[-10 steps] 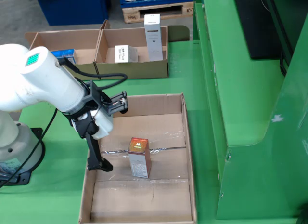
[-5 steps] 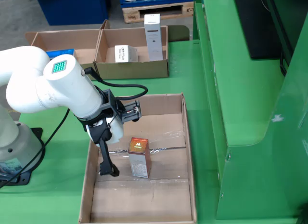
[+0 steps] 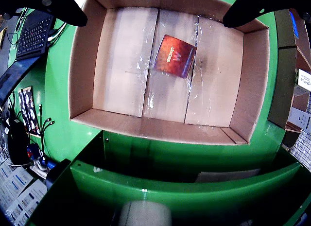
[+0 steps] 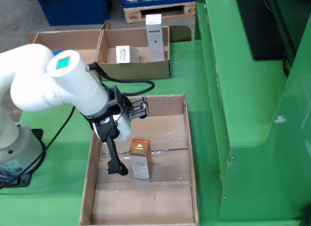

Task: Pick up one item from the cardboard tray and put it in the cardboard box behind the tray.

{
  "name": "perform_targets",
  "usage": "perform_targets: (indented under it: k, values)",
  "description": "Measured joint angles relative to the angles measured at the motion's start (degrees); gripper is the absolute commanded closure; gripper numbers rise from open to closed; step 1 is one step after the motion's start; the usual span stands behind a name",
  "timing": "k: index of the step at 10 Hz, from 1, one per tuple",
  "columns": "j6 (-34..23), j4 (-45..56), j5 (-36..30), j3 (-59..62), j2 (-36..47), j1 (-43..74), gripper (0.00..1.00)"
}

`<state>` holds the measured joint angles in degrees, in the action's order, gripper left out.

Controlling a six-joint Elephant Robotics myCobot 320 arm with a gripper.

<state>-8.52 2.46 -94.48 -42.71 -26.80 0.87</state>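
Note:
A small upright box with an orange-red top (image 4: 140,159) stands near the middle of the flat cardboard tray (image 4: 191,153). From above, in the wrist view, its top (image 3: 175,56) shows against the tray floor (image 3: 121,65). My gripper (image 4: 129,138) hangs over the tray just left of the box, open, with one black finger (image 4: 115,160) down beside it. In the wrist view the gripper (image 3: 155,17) holds nothing; its two fingers (image 3: 65,7) stand wide apart at the upper corners. Behind the tray sits the cardboard box (image 4: 133,70).
The cardboard box holds a tall white carton (image 4: 154,37) and a small white one (image 4: 126,54). A second box (image 4: 65,43) with a blue item stands to its left. A green machine wall (image 4: 243,90) rises right of the tray. The arm's base (image 4: 17,148) stands at the left.
My arm has swung right across the tray, bringing the open gripper from the tray's left wall to just beside the orange-topped box. The box has not moved.

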Motion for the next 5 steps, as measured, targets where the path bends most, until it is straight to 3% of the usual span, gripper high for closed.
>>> perform_targets:
  k: [2,5]
  values:
    - [-0.09,0.87,0.00,5.54,-0.70,0.00,0.00]
    - [-0.09,-0.62,-0.09,4.66,-0.35,-0.08,0.00]
